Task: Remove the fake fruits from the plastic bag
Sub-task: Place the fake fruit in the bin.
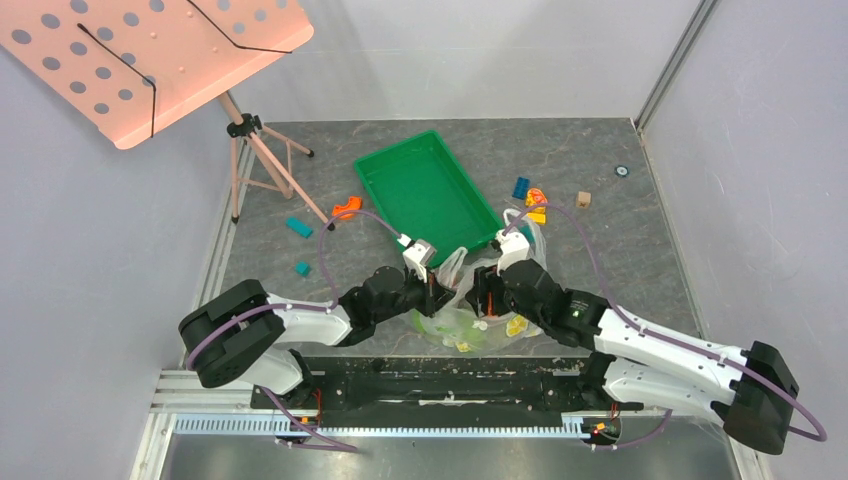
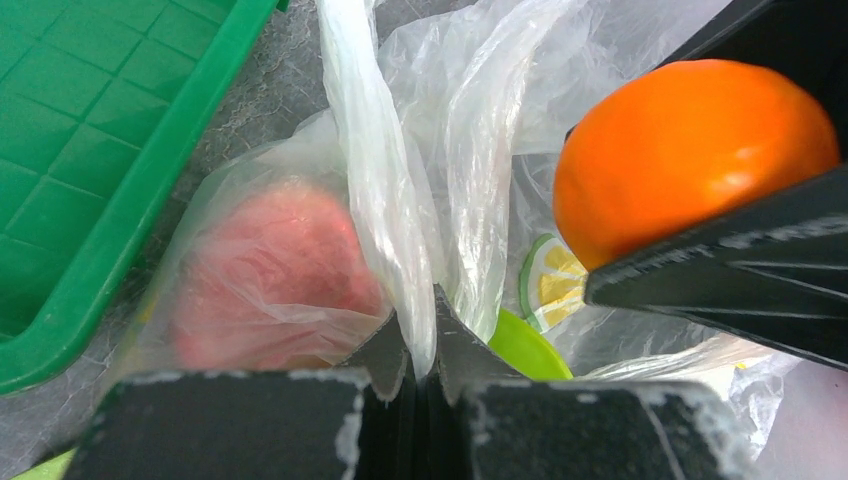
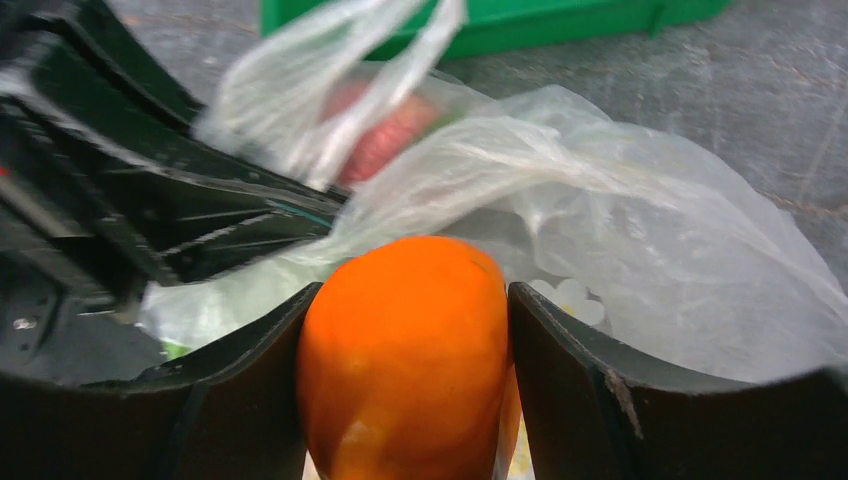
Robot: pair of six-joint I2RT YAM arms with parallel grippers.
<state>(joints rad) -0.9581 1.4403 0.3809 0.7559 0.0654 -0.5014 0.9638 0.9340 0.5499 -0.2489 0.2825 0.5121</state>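
My left pincer (image 2: 424, 330) is pressed together on a fold of the plastic bag (image 2: 480, 120). Inside the bag, left of that fold, lies the pink peach (image 2: 270, 280). At the bag's right side, my right pincer (image 3: 412, 295) is clamped on the round orange (image 3: 400, 380).

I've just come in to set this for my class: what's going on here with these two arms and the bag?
The left gripper is pinched shut on a fold of the plastic bag, holding it. The right gripper grips the orange at the bag's mouth. The pink peach lies inside the bag, near the green tray.
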